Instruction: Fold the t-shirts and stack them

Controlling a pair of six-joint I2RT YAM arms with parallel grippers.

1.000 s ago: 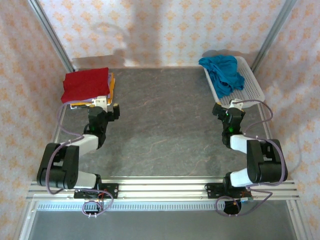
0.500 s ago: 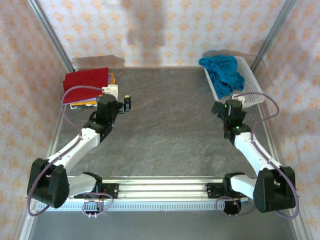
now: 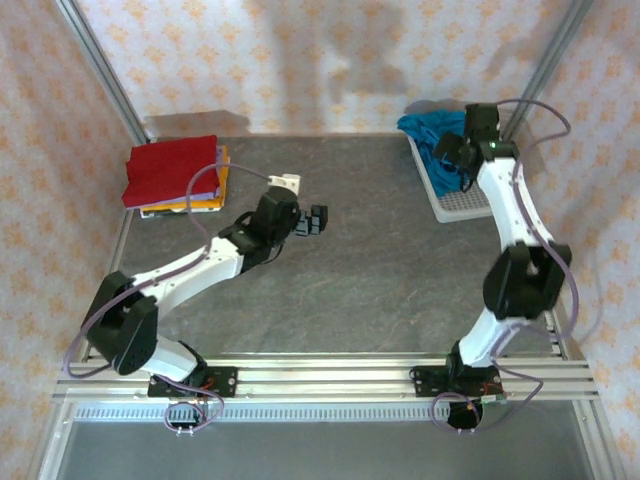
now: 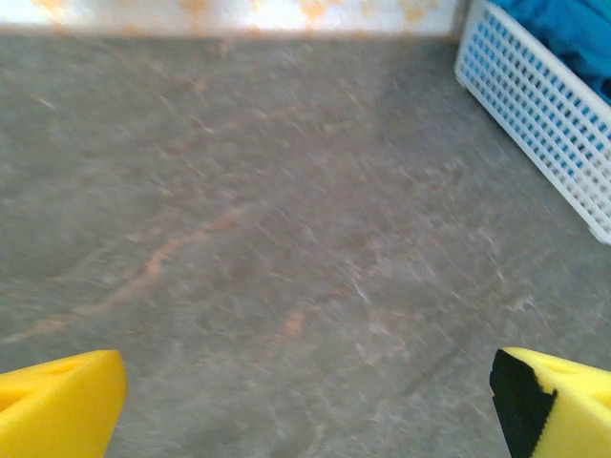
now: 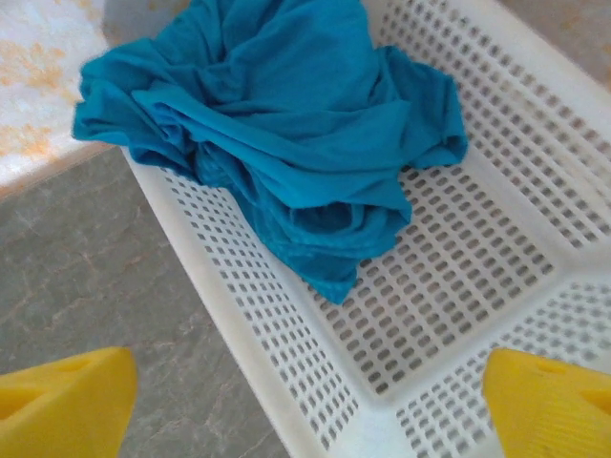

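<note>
- The teal shirt (image 5: 286, 124) lies in a crumpled heap in the far end of the white basket (image 5: 458, 286), at the upper right of the top view. Part of it hangs over the far rim.
- The right gripper (image 5: 305, 399) hangs above the basket. Its two yellow fingers (image 5: 62, 396) are spread wide, at the bottom corners of its own camera view. It holds nothing and touches nothing.
- If it comes down too near the bottom of the frame, I think it would land on bare plastic and not on cloth. A finger could catch in one of the little holes or bump the rim.
- If it pinches only a thin fold, the shirt could slip out on the way up. The cloth is all bunched, so it is hard to pick a good spot.
- The basket looks light. If the shirt snags on the rim, pulling it could drag or tip the basket.
- The shirt may also come out twisted, and then it would be hard to lay flat.
- The left gripper (image 3: 315, 222) is out over the middle of the grey surface (image 3: 380, 290). It is wide open too, and it holds nothing.
- That is about where the shirt would need to be spread, so the two arms could get in each other's way.
- The folded shirts sit in a pile at the upper left of the top view, with the red one (image 3: 172, 170) on top and an orange one (image 3: 219, 178) peeking out under it. The left arm passes close to the pile, so a careless swing could knock it crooked.
</note>
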